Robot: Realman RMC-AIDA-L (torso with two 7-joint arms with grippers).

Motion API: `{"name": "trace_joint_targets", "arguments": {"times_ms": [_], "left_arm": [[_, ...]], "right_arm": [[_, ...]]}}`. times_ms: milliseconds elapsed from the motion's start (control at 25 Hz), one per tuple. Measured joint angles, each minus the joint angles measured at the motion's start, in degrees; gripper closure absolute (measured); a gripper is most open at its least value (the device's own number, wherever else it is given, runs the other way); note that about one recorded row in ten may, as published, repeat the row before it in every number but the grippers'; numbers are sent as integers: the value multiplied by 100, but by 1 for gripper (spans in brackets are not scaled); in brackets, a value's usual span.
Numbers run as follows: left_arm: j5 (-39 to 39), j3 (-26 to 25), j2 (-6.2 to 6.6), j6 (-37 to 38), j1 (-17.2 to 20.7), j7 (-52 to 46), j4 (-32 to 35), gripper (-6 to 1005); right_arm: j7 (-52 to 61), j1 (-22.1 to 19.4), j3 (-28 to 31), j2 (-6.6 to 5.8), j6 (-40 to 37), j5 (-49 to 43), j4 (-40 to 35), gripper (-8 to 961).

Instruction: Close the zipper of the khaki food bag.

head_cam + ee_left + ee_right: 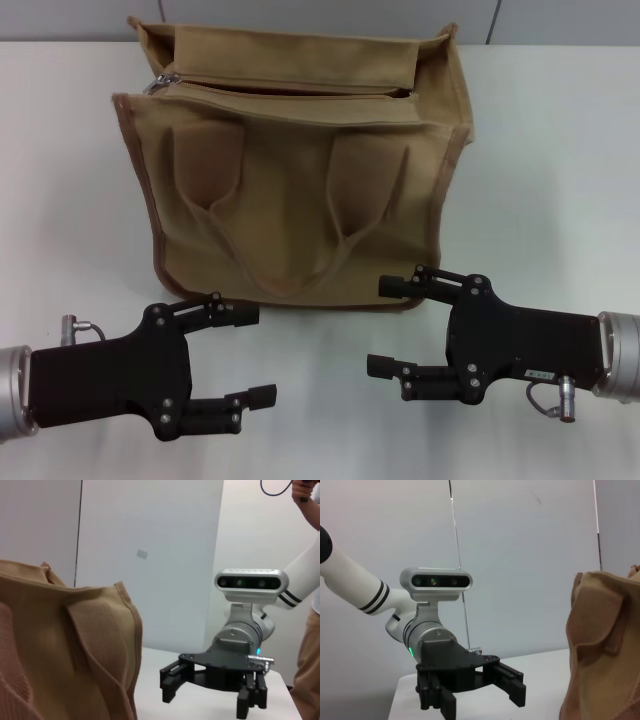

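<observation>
Standing upright toward the back of a white desk (560,150), a boxy khaki-tan canvas food bag (300,200) with brown piping faces the robot, one looped fabric handle hanging down the front panel. Along the bag's top edge the tan zipper (290,92) lies parted, showing a dark gap, with the small silver pull tab at the end on the robot's left. In front of the bag, low over the desk and clear of the fabric, hang two black grippers: the left gripper (250,355) near the bag's left front corner, the right gripper (388,327) just before its lower right edge. Both sets of jaws are spread apart and hold nothing.
</observation>
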Motion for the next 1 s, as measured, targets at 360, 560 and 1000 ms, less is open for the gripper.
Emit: {"name": "trace_joint_targets", "arguments": {"times_ms": [360, 560, 1000], "left_arm": [[-175, -23, 1, -20, 0, 35, -63, 185], [-385, -773, 2, -93, 26, 203, -324, 185], [-716, -4046, 24, -735, 67, 171, -936, 184]], "right_arm": [[0, 15, 0, 0, 1, 8, 61, 137], [0, 59, 0, 0, 56, 9, 135, 137], [-254, 224, 0, 17, 162, 44, 537, 137]]}}
